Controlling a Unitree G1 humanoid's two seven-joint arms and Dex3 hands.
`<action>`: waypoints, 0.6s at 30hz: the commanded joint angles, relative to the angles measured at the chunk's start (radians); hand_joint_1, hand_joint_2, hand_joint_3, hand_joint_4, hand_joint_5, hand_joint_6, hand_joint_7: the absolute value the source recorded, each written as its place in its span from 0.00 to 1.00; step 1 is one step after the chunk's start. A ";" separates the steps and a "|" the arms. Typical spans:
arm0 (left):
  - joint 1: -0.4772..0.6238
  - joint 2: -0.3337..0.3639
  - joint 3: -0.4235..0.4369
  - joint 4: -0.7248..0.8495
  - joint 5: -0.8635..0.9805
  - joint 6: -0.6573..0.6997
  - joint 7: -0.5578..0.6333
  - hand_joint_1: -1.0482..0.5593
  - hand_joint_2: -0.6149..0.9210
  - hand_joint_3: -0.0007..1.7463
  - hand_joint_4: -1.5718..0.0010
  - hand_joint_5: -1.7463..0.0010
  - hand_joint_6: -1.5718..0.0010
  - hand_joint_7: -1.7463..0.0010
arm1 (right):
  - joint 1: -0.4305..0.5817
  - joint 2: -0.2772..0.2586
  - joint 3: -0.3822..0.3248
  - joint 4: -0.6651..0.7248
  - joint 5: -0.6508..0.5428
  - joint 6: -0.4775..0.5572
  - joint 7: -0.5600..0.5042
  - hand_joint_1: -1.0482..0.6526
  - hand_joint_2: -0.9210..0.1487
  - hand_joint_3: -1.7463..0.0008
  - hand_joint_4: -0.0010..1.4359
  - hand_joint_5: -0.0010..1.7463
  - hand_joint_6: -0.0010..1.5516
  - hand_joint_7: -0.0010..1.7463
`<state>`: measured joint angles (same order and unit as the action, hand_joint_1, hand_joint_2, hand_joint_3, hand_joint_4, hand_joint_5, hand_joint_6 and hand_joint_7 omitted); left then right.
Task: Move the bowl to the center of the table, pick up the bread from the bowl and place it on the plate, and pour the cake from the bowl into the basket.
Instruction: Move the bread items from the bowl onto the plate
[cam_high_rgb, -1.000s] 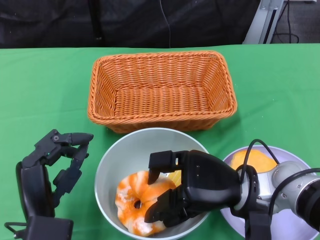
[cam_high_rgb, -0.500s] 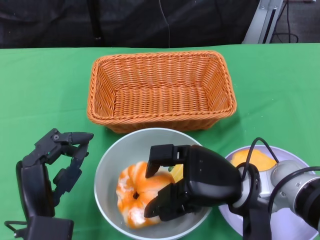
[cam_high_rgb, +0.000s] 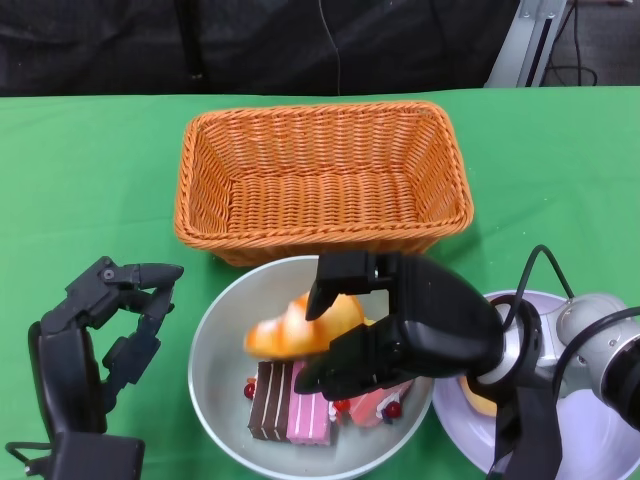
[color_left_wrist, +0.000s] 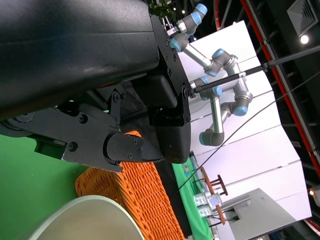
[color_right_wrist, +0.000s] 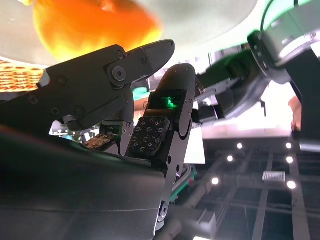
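As I look down through the head view, my right hand (cam_high_rgb: 400, 330) sits over the pale, smooth, round bowl (cam_high_rgb: 215, 345), fingers clamped on a glossy orange bread (cam_high_rgb: 300, 325) lifted above the bowl's floor. Below it lie three cake pieces: one chocolate layered slice (cam_high_rgb: 268, 402), one pink slice (cam_high_rgb: 308, 418), and one cream piece with red berries (cam_high_rgb: 375, 403) half hidden under my palm. One woven orange wicker basket (cam_high_rgb: 322, 180), rectangular with ribbed walls, stands at 12 o'clock from the bowl, just beside its rim. One lilac plate (cam_high_rgb: 590, 440) lies at 3 o'clock, largely covered by my silver forearm; an orange item (cam_high_rgb: 478, 398) shows on it. My left hand (cam_high_rgb: 105, 330) hovers at 9 o'clock of the bowl, fingers curled and closed, holding nothing, over green cloth (cam_high_rgb: 90, 170).

From the right wrist view, black fingers (color_right_wrist: 115, 80) press the bread's (color_right_wrist: 95, 25) shiny underside.

From the left wrist view, matte black fingers (color_left_wrist: 132, 149) stand closed; basket weave (color_left_wrist: 142, 192) and bowl rim (color_left_wrist: 85, 215) show beyond.
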<state>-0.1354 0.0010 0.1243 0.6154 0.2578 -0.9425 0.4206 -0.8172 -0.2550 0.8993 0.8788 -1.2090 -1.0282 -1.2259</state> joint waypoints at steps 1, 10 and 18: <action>-0.009 0.015 0.006 0.012 0.009 -0.003 0.018 0.53 1.00 0.14 0.49 0.27 0.42 0.55 | -0.022 -0.012 -0.021 0.010 0.029 -0.033 -0.011 0.42 0.13 1.00 0.62 0.62 0.84 0.03; -0.016 0.018 0.007 0.027 0.012 -0.008 0.020 0.53 1.00 0.14 0.49 0.25 0.42 0.55 | -0.013 -0.018 -0.061 0.018 0.079 -0.098 0.019 0.43 0.10 0.99 0.64 0.57 0.84 0.03; -0.014 0.017 0.006 0.026 -0.005 -0.008 0.009 0.52 1.00 0.13 0.49 0.24 0.41 0.56 | 0.007 -0.023 -0.089 0.006 0.094 -0.096 0.073 0.44 0.07 0.99 0.63 0.58 0.82 0.03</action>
<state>-0.1488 0.0023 0.1245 0.6384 0.2668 -0.9426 0.4275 -0.8171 -0.2613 0.8230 0.8889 -1.1363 -1.1147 -1.1575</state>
